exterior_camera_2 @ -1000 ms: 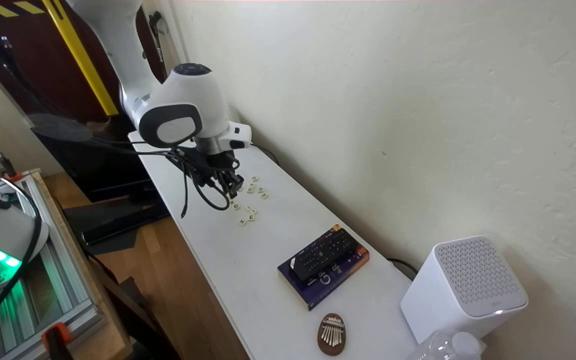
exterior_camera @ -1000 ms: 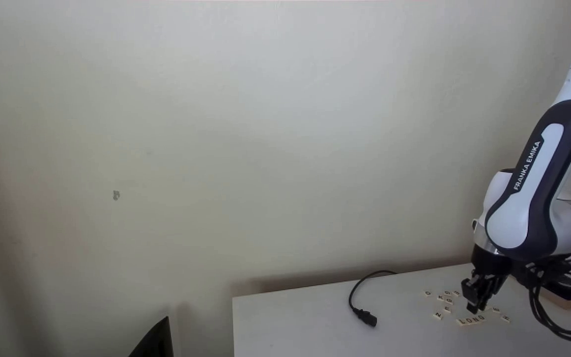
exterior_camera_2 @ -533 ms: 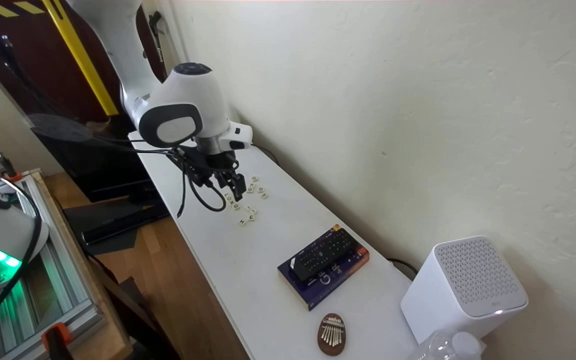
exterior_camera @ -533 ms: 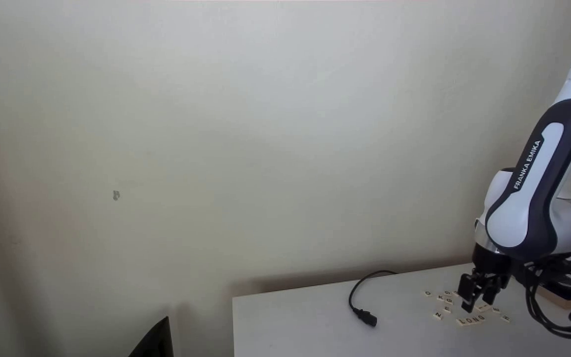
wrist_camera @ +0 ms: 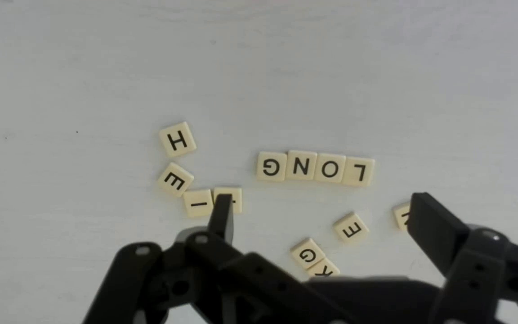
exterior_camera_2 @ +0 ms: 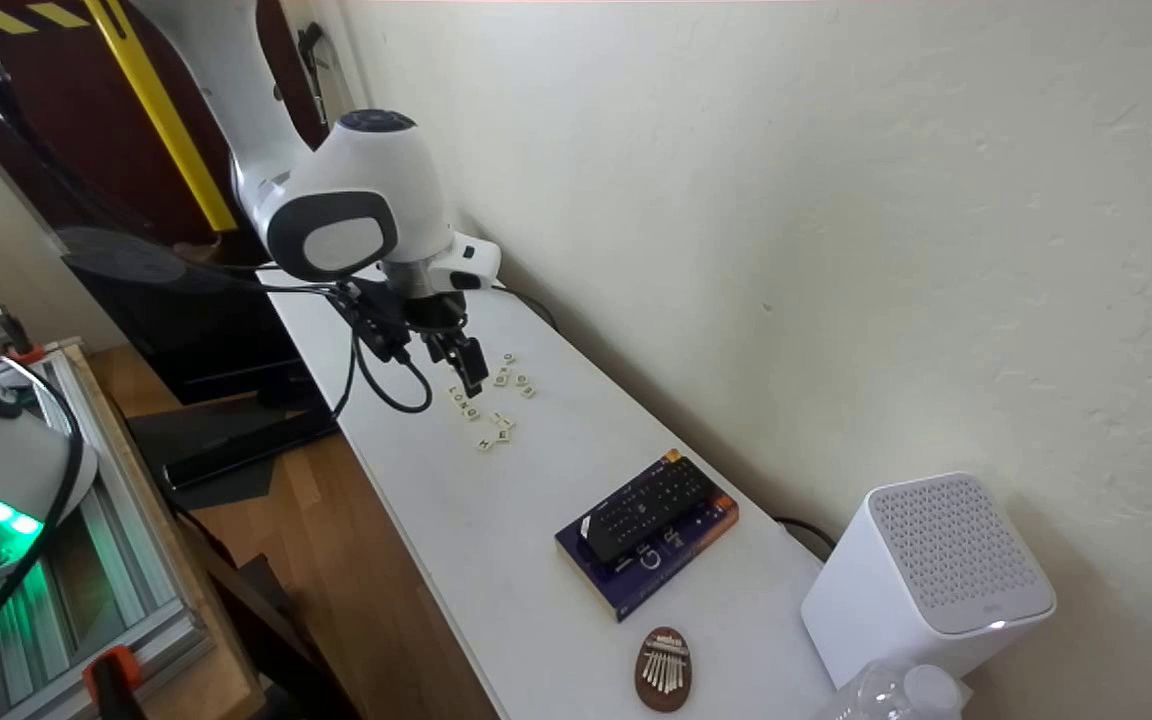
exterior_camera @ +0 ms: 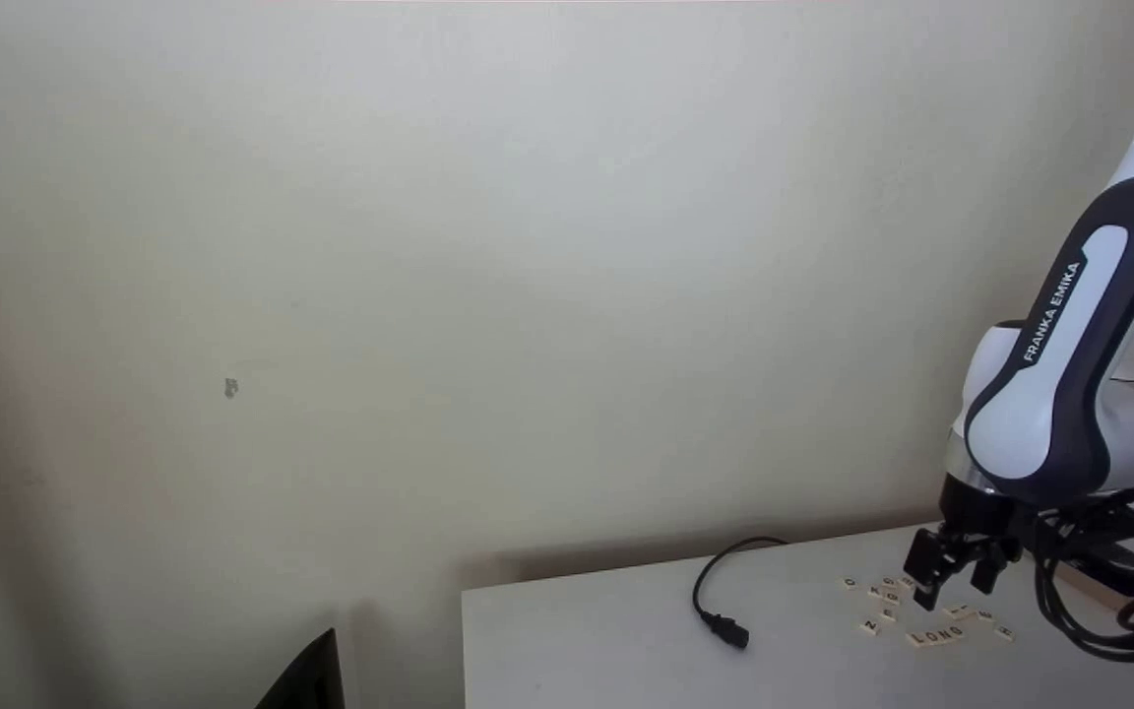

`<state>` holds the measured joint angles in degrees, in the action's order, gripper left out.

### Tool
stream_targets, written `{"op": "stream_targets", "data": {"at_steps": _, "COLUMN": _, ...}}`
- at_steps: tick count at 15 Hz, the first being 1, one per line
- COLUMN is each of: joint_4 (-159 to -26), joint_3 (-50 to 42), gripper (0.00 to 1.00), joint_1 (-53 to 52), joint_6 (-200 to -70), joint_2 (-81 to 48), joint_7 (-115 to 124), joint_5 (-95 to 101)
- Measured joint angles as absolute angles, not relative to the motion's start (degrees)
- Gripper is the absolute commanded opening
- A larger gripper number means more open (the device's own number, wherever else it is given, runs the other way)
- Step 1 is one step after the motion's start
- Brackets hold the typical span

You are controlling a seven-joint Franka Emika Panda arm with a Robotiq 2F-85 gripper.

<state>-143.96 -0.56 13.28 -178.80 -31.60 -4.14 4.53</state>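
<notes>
My gripper [wrist_camera: 323, 198] stands wide open above the white table, with nothing between its black fingers. Beyond the fingertips in the wrist view, cream letter tiles form a touching row: L [wrist_camera: 359, 171], O [wrist_camera: 330, 168], N [wrist_camera: 301, 165] and G [wrist_camera: 271, 166]. One finger partly covers a tile [wrist_camera: 237, 200] beside the I tile [wrist_camera: 198, 203]; the opposite finger partly hides another tile [wrist_camera: 401, 217]. Below the row lie an E tile [wrist_camera: 351, 227], a G tile [wrist_camera: 308, 253] and a half-hidden K tile [wrist_camera: 323, 270]. H [wrist_camera: 178, 139] and another E [wrist_camera: 176, 179] are off to one side.
A black plug cable [exterior_camera: 727, 630] lies on the table near the wall. In an exterior view, a dark remote [exterior_camera_2: 651, 505] rests on a purple book [exterior_camera_2: 636, 593], with a brown thumb piano [exterior_camera_2: 663, 670], a white box [exterior_camera_2: 921, 600] and a clear bottle [exterior_camera_2: 881, 697] farther along.
The jaws have spread from partly closed to wide. The arm has risen from the tiles, uncovering more of them, while the LONG row has stayed in place.
</notes>
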Motion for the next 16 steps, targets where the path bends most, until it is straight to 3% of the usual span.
{"op": "stream_targets", "data": {"at_steps": 16, "joint_4": -146.0, "joint_3": -2.0, "gripper": 1.0, "joint_1": 11.3, "joint_6": -176.1, "joint_2": -28.4, "joint_7": -2.3, "joint_5": 4.4}}
